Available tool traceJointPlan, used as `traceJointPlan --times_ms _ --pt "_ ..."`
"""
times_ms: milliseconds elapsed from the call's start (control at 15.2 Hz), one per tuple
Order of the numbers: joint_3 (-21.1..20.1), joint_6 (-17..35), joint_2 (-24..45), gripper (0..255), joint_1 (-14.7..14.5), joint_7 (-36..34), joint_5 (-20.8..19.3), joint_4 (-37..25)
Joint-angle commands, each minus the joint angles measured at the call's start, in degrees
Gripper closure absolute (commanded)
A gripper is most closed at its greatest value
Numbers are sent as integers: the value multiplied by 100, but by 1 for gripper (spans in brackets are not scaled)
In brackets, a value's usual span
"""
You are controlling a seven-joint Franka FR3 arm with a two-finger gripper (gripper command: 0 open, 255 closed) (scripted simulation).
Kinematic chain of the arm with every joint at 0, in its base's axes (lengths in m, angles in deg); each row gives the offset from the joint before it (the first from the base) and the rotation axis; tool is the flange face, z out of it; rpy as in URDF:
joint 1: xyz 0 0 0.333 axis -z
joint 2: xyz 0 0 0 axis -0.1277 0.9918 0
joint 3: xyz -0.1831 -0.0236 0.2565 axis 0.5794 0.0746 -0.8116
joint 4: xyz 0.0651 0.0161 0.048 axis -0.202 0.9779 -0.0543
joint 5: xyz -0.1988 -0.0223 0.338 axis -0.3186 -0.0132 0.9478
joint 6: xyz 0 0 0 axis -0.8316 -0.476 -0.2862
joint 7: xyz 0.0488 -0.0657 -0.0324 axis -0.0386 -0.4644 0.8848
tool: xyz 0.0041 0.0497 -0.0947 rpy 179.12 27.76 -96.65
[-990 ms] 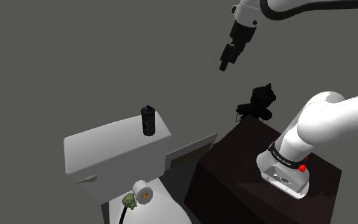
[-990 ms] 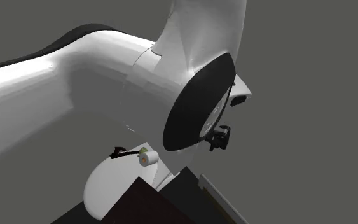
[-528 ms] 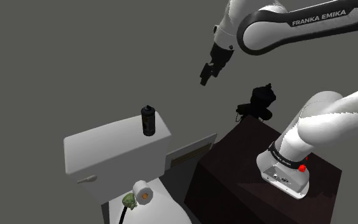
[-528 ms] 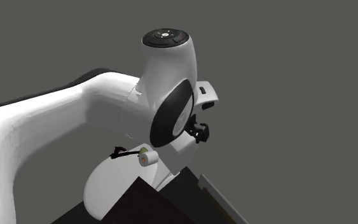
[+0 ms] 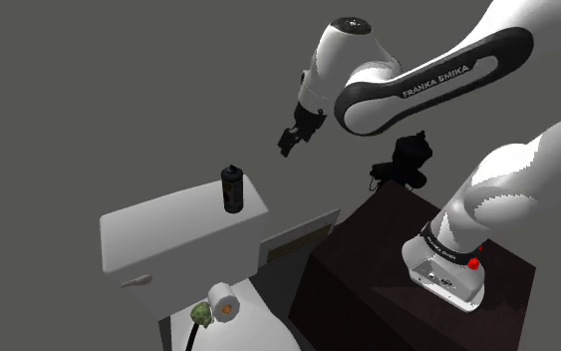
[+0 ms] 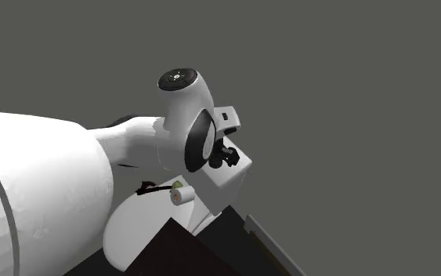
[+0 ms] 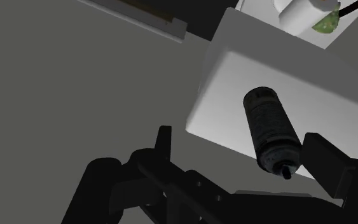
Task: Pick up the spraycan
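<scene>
A dark, black-capped spraycan (image 5: 232,189) stands upright on the white toilet tank lid (image 5: 158,227), near the lid's right end in the shoulder view. My black gripper (image 5: 290,143) hangs in the air above and to the right of the can, well apart from it. In the wrist view the can (image 7: 270,130) shows between the spread fingers, closer to one fingertip (image 7: 323,156), and nothing touches it. The gripper (image 7: 241,153) is open and holds nothing. In the second exterior view the gripper (image 6: 228,154) hovers over the tank (image 6: 238,176) behind the white arm.
A toilet paper roll (image 5: 225,299) and a small green item (image 5: 203,313) sit on the toilet below the tank. The dark stand (image 5: 368,289) is at the shoulder view's lower right, with a black object (image 5: 405,160) behind it. Grey wall surrounds the scene.
The gripper has travelled down and to the shoulder view's left, closing on the spraycan. The forearm has swung away from the second exterior camera. The can has not moved.
</scene>
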Motion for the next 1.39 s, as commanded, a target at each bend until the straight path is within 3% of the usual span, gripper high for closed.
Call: traceJointPlan --times_ms 0,198,396,528,726,924,1320 --pt "-354 405 464 0 222 -544 -411 -149" --pt "-923 861 1219 0 688 -1651 -1479 -454" --pt "-1286 1008 2100 0 1011 -3150 -3120 -937" --pt "-1222 921 2709 0 891 -4119 -4211 -1344" --pt "-886 706 3531 0 416 -5199 -5408 -1994" --pt "-566 477 4265 0 -70 -5930 -6208 -2667" --pt "-340 570 4603 0 -253 -6341 -6673 -2773"
